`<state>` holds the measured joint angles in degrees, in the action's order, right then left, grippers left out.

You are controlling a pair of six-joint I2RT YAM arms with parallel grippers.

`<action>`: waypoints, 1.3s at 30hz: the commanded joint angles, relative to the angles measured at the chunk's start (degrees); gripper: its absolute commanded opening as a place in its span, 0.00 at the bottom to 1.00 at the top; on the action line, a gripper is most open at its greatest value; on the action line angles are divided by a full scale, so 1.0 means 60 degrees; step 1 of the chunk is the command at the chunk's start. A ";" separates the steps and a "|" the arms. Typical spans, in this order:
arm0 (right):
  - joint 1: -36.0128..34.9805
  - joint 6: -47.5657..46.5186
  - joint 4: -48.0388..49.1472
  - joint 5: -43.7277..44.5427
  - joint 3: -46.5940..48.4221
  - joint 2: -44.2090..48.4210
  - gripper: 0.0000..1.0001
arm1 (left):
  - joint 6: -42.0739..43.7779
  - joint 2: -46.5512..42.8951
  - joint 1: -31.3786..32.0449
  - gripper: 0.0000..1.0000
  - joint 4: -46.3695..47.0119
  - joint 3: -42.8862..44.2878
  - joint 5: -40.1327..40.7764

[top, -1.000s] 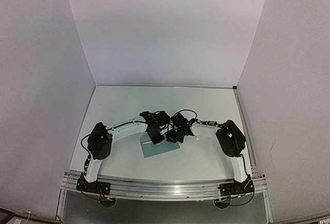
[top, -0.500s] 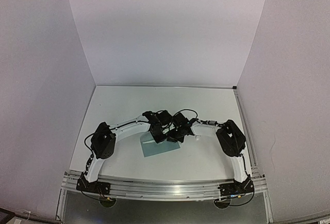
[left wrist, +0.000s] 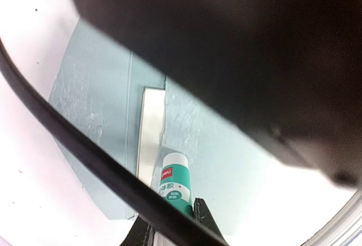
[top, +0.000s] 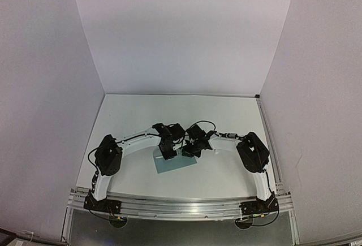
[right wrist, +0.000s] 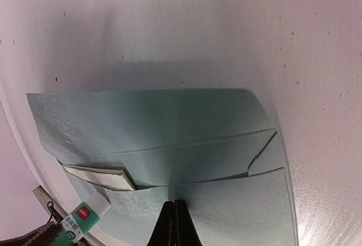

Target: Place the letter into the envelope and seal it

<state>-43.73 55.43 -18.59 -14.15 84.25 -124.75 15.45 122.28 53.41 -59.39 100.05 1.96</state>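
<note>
The teal envelope (top: 172,164) lies flat on the table between the two arms. A cream strip of the letter (left wrist: 150,136) shows at its opening, also seen as the letter's edge (right wrist: 99,177) in the right wrist view. My left gripper (left wrist: 172,223) is shut on a green and white glue stick (left wrist: 174,182), whose white tip points down at the envelope (left wrist: 96,104) beside the letter's edge. My right gripper (right wrist: 174,203) is shut, its tips pressing on the envelope (right wrist: 169,121) near the flap's fold. From above, the left gripper (top: 168,154) and right gripper (top: 188,152) stand close together.
White walls enclose the white table (top: 226,116) at the back and both sides. An aluminium rail (top: 181,206) runs along the near edge by the arm bases. A black cable (left wrist: 85,150) crosses the left wrist view.
The left arm shifted slightly right, then back to the left, with the glue stick in its gripper. The right arm and the envelope have stayed put.
</note>
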 commanded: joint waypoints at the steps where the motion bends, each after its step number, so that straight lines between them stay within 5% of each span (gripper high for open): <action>1: 0.0139 0.0017 -0.0576 0.0405 -0.0193 -0.0497 0.00 | 0.0333 -0.0297 0.0078 0.00 -0.1221 -0.0163 -0.0039; 13: 0.0139 0.0076 -0.0564 0.0297 -0.0014 -0.0634 0.00 | -0.0599 0.0632 0.0192 0.00 0.1491 0.0860 -0.0752; 23: 0.0135 0.0092 -0.0548 0.0263 -0.0015 -0.0683 0.00 | -0.0600 0.1042 0.0196 0.00 0.2071 0.1271 -0.0838; 33: 0.0133 0.0103 -0.0549 0.0298 -0.0134 -0.0625 0.00 | -0.0181 0.0862 0.0176 0.00 0.0439 0.1201 -0.0967; 39: 0.0139 0.0095 -0.0549 0.0381 -0.0163 -0.0624 0.00 | 0.0454 -0.0171 0.0168 0.00 -0.0088 -0.0381 -0.0521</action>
<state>-42.81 55.59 -18.50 -15.35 84.53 -125.14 13.52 125.57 53.41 -53.86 103.66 -0.17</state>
